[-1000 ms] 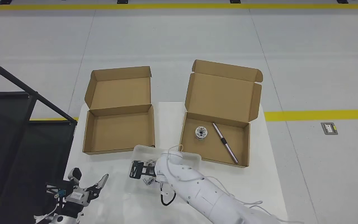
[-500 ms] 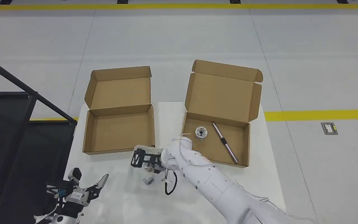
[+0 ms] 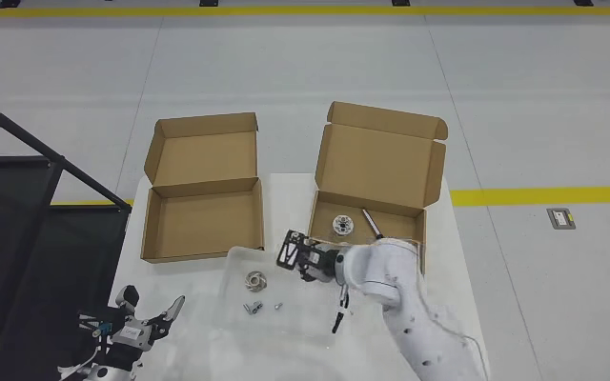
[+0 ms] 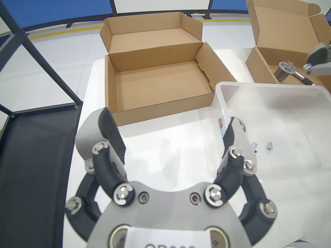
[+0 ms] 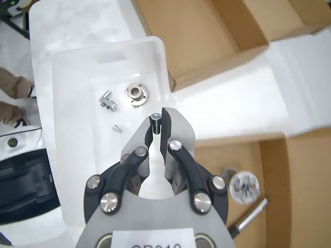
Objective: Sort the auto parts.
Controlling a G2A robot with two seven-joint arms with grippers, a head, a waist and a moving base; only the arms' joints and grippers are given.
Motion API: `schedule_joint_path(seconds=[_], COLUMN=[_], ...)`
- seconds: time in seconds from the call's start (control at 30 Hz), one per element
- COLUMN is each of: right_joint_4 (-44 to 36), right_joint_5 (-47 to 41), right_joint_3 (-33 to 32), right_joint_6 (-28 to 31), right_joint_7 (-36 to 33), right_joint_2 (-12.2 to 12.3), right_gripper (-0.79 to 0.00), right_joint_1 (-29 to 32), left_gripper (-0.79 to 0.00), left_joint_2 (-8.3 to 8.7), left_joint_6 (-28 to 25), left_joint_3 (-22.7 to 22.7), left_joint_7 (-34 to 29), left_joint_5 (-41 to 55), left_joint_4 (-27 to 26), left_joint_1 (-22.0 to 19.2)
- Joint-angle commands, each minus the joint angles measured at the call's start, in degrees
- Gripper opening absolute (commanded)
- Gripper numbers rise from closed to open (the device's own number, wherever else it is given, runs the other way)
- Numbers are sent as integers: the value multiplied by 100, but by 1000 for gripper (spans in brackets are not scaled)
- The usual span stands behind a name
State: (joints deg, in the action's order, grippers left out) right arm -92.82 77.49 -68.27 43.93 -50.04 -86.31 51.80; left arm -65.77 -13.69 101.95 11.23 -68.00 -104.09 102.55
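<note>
Top view: the right gripper (image 3: 289, 250) is travelling right. A second ago it was hovering over the left part of the clear bin (image 3: 235, 255). Now it is hanging over the bin's far right corner, just beside the near wall of the right box (image 3: 400, 233). Left behind in the bin are a flanged hub (image 3: 254, 280), a bracket (image 3: 252, 307) and a small screw (image 3: 277, 306). The right box is already holding a round part (image 3: 342, 225) and a rod (image 3: 370, 221). The left box (image 3: 202, 224) is sitting well apart on the left. The left gripper (image 3: 152, 319) is staying at the near left edge of the table.

Left wrist view: the left gripper's jaws are standing wide apart, holding nothing, aimed between the left box and the bin.

Right wrist view: the right gripper's fingers are pinching a bolt (image 5: 156, 123) by its head, with the threaded shank hanging free. Below it lie the bin's corner and the white table. The right box is lying just beside.

The pick seems to be done, and the carry toward the right box looks to be underway. The release is still to come.
</note>
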Motion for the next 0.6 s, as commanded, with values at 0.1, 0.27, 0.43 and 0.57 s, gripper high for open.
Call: schedule_joint_path(seconds=[0.1, 0.27, 0.43, 0.57], right_joint_4=[-900, 78, 1431, 2308], right_joint_5=[41, -50, 83, 85], right_joint_3=[-902, -802, -601, -598], right_joint_6=[-683, -1000, -1360, -1403], right_joint_7=[-800, -1315, -1180, -941], right_joint_2=[141, 155, 137, 151], right_gripper=[-785, -785, -785, -785], right_joint_1=[467, 75, -530, -930], left_gripper=[0, 0, 0, 0], left_joint_2=[0, 0, 0, 0], left_joint_6=[0, 0, 0, 0], left_joint_3=[0, 0, 0, 0], left_joint_7=[0, 0, 0, 0], left_joint_5=[0, 0, 0, 0], left_joint_4=[0, 0, 0, 0], left_joint_1=[0, 0, 0, 0])
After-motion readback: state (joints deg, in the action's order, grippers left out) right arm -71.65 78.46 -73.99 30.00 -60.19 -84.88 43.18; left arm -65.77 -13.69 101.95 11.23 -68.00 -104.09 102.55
